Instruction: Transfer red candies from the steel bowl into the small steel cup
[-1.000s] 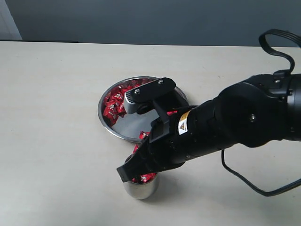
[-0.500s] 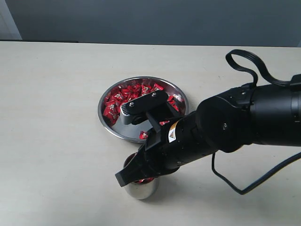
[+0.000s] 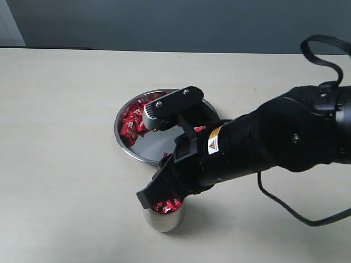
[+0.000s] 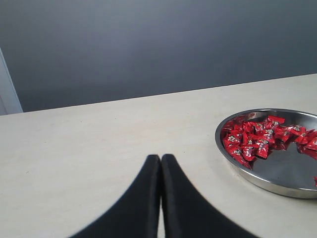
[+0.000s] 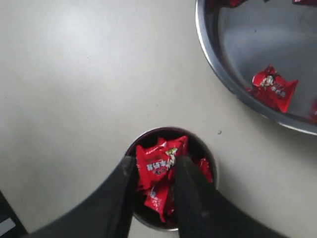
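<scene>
Right jaws have just parted partway over the small steel cup point(image 3: 163, 221); we judge the red candy point(image 5: 158, 161) between them released, with more left in the steel bowl point(image 5: 257, 34)

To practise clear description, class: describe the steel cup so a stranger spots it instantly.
On the pale table sits a wide, shallow steel bowl of red candies. Beside it stands the cup under the right gripper: narrow, round-sided and far smaller than the bowl.

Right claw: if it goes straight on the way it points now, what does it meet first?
Most likely the red candies heaped in the small steel cup, directly under the right claw; no candy sits between its fingers.
</scene>
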Robot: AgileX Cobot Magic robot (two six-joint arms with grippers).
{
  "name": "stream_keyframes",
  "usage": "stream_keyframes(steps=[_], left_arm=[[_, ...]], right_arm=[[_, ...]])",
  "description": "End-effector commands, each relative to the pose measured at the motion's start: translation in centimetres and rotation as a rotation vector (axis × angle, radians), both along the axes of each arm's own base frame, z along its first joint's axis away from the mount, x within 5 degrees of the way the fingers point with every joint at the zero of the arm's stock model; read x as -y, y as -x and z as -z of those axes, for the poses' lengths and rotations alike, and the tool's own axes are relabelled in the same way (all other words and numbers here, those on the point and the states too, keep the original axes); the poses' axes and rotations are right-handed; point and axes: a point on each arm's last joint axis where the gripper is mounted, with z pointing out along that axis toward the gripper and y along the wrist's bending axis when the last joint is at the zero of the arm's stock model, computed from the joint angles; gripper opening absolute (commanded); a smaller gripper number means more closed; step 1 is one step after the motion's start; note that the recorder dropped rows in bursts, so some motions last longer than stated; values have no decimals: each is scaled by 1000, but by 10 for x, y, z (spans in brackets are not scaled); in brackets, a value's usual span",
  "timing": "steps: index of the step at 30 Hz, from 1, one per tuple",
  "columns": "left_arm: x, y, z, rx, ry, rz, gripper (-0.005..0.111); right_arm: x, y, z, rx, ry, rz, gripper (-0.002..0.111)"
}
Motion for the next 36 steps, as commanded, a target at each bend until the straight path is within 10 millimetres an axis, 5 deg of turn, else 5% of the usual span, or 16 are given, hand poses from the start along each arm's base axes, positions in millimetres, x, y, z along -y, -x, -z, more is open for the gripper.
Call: stream_keyframes(steps=[1, 5, 8, 17, 28, 36], left_arm=[[0, 0, 1, 5, 2, -1, 2], [0, 0, 1, 5, 2, -1, 2], [0, 0, 1, 5, 2, -1, 2], [0, 0, 1, 3, 2, -1, 2], [0, 0, 1, 6, 2, -1, 2], [0, 0, 1, 6, 2, -1, 2]], right_arm=[[6, 2, -15, 89, -7, -43, 28], [4, -5, -23, 209, -53, -47, 28], [2, -29, -29, 360, -164, 36, 28], [23, -72, -8, 337, -141, 217, 28], [-10, -114, 10, 323, -44, 142, 29], [-24, -130, 23, 269, 32, 98, 46]])
